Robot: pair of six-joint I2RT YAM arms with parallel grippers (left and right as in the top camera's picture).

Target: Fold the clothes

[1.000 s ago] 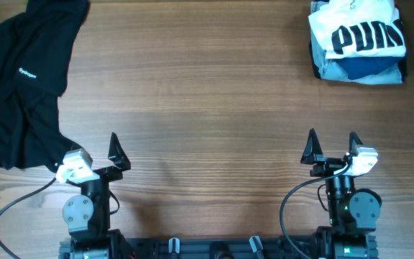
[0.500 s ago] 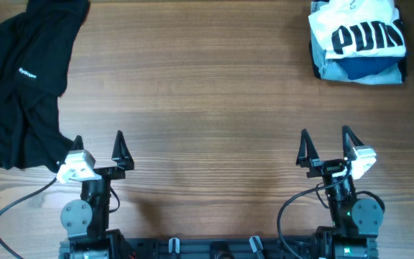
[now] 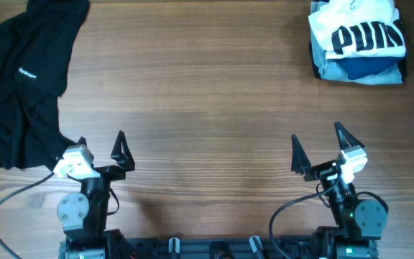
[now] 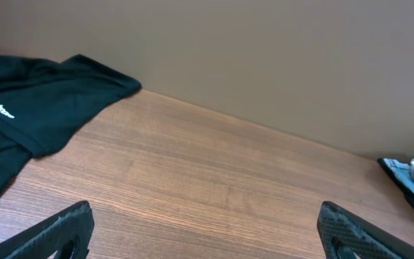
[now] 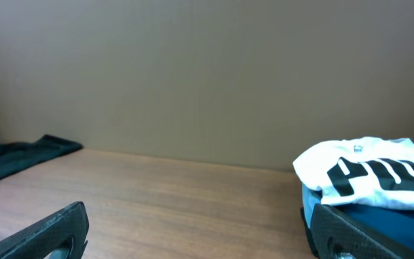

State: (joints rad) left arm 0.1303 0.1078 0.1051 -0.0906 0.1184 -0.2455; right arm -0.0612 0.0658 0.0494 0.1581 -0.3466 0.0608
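The black garment (image 3: 24,79) with small white lettering lies crumpled at the table's far left; it also shows in the left wrist view (image 4: 27,111) and, faintly, in the right wrist view (image 5: 20,155). My left gripper (image 3: 100,147) is open and empty at the front left, just right of the garment's lower edge. In its wrist view the left gripper (image 4: 207,234) has bare wood between its jaws. My right gripper (image 3: 316,147) is open and empty at the front right; in its wrist view the right gripper (image 5: 200,230) also spans only wood.
A white garment with big black letters (image 3: 358,32) sits on folded blue pieces (image 3: 361,68) at the back right corner, also in the right wrist view (image 5: 369,169). A brown wall (image 4: 264,65) backs the wooden table (image 3: 207,101).
Both grippers have stayed open. The right gripper has turned slightly leftward. The garment has not moved.
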